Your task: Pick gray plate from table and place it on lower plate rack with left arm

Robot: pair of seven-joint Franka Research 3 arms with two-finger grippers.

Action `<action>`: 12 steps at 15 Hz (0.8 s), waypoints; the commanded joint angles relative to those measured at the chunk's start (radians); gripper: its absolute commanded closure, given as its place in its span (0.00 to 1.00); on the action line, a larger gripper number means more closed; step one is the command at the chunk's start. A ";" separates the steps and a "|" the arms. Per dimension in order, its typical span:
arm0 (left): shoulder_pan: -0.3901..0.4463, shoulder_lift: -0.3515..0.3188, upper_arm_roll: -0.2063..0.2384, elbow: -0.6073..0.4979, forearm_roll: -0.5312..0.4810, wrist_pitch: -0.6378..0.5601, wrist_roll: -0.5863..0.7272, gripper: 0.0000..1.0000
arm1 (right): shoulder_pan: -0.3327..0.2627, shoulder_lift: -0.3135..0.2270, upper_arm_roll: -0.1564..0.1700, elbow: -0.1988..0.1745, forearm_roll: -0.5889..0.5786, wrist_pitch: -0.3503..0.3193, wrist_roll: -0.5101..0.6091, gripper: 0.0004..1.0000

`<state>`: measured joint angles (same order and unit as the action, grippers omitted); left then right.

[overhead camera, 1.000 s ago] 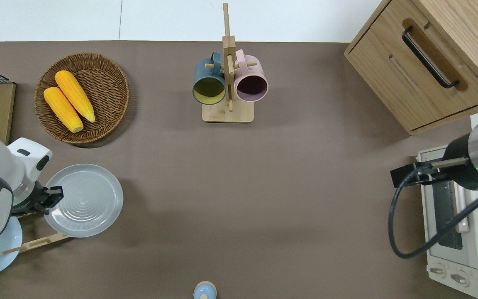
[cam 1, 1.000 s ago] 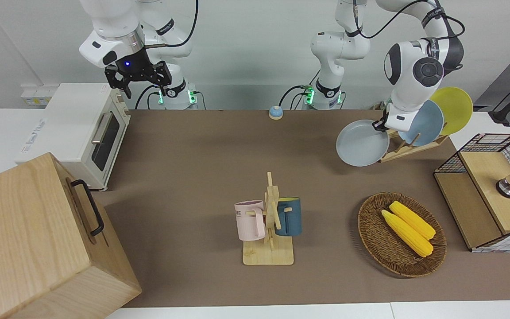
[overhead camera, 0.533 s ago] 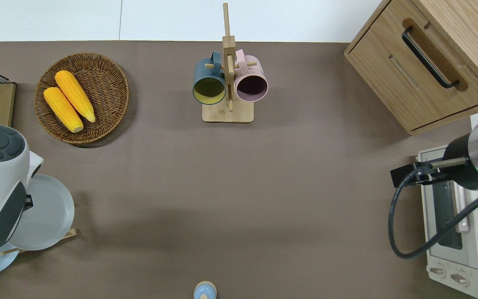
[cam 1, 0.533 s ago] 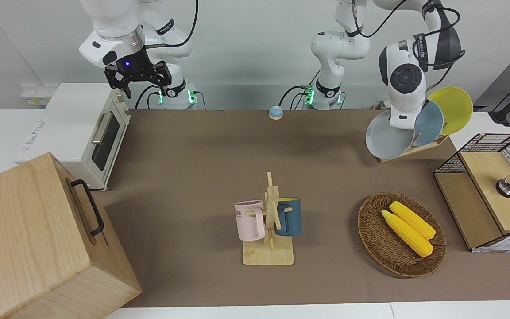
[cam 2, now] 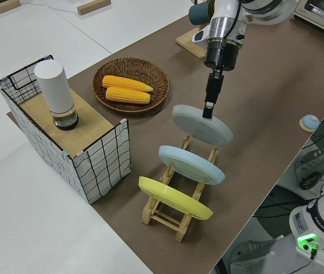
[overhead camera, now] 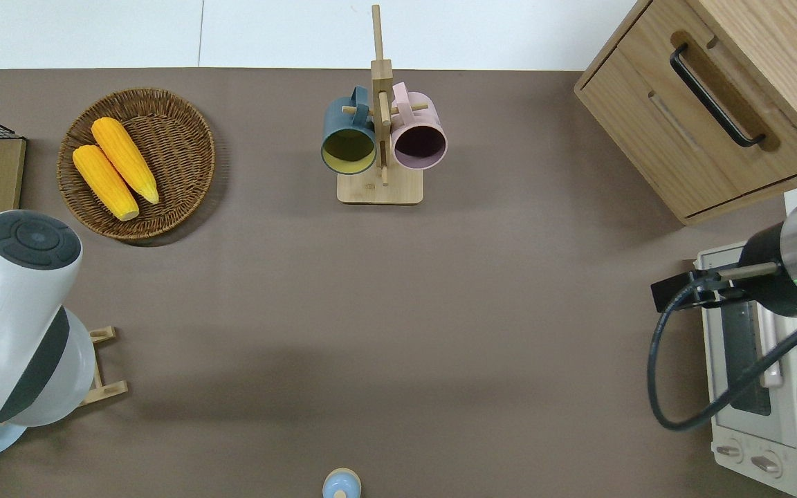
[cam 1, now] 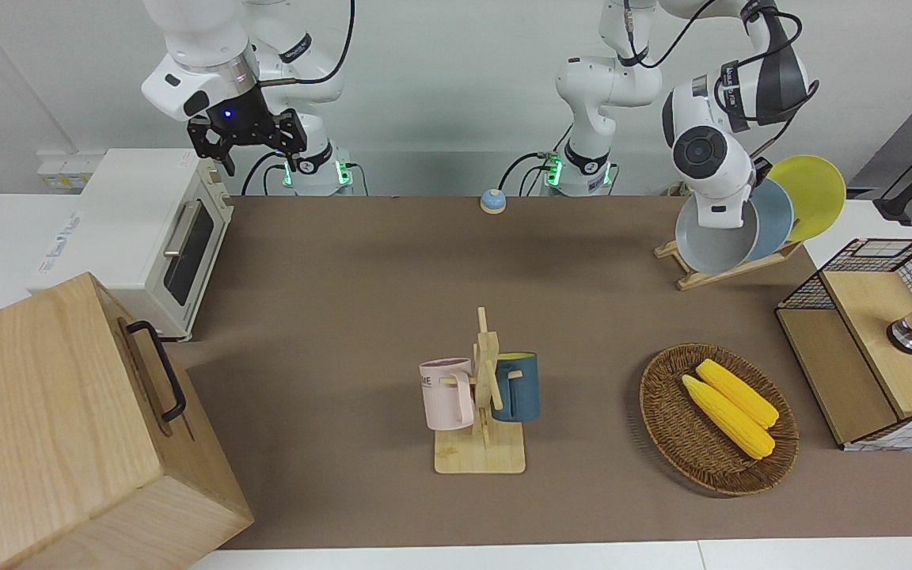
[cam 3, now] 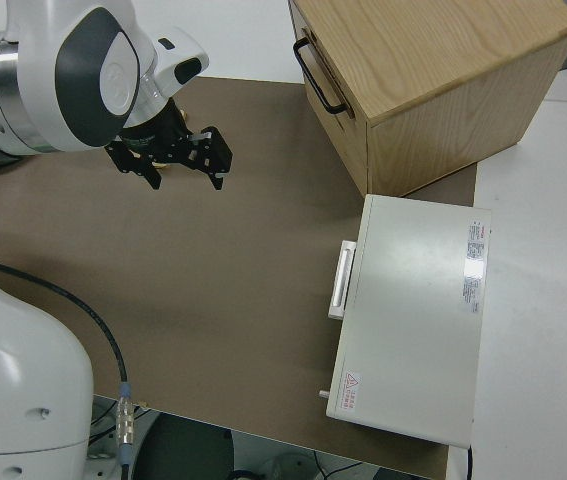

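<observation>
The gray plate (cam 2: 203, 126) is tilted steeply at the low end of the lower plate rack (cam 2: 164, 216), next to the sky-blue plate (cam 2: 190, 164) and the yellow plate (cam 2: 173, 197) that stand in it. In the front view the gray plate (cam 1: 708, 244) overlaps the sky-blue plate above the rack (cam 1: 729, 271). My left gripper (cam 2: 207, 111) is shut on the gray plate's upper rim. I cannot tell whether the plate rests on the slats. In the overhead view the left arm hides part of the plate. My right gripper (cam 1: 244, 145) is parked and open.
A wicker basket (cam 1: 666, 423) with two corn cobs, a mug stand (cam 1: 481, 396) with two mugs, a wire-sided box (cam 1: 868, 348), a wooden drawer cabinet (cam 1: 68, 427), a toaster oven (cam 1: 147, 237) and a small blue knob (cam 1: 492, 200) stand on the brown table (cam 1: 345, 317).
My left arm carried the gray plate from over the table toward the rack and tipped it from nearly flat to steeply tilted beside the sky-blue plate. The right arm stayed still.
</observation>
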<state>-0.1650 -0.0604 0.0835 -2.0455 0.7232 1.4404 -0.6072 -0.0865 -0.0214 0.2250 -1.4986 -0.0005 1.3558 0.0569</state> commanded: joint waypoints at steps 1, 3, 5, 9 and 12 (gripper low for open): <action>-0.010 0.024 0.002 -0.002 0.028 -0.043 -0.060 1.00 | -0.015 -0.005 0.007 0.006 0.004 -0.015 -0.003 0.01; -0.010 0.028 0.002 -0.028 0.028 -0.061 -0.092 1.00 | -0.015 -0.005 0.007 0.006 0.004 -0.015 -0.003 0.01; -0.008 0.030 0.002 -0.048 0.027 -0.061 -0.115 1.00 | -0.015 -0.005 0.007 0.006 0.004 -0.015 -0.003 0.01; -0.008 0.043 0.001 -0.056 0.024 -0.061 -0.132 1.00 | -0.015 -0.005 0.007 0.006 0.004 -0.015 -0.003 0.01; -0.010 0.047 0.001 -0.058 0.012 -0.058 -0.149 0.98 | -0.013 -0.005 0.007 0.006 0.004 -0.015 -0.003 0.01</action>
<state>-0.1651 -0.0142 0.0816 -2.0886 0.7257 1.3954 -0.7253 -0.0865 -0.0214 0.2250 -1.4986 -0.0005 1.3558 0.0569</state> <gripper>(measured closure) 0.974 0.009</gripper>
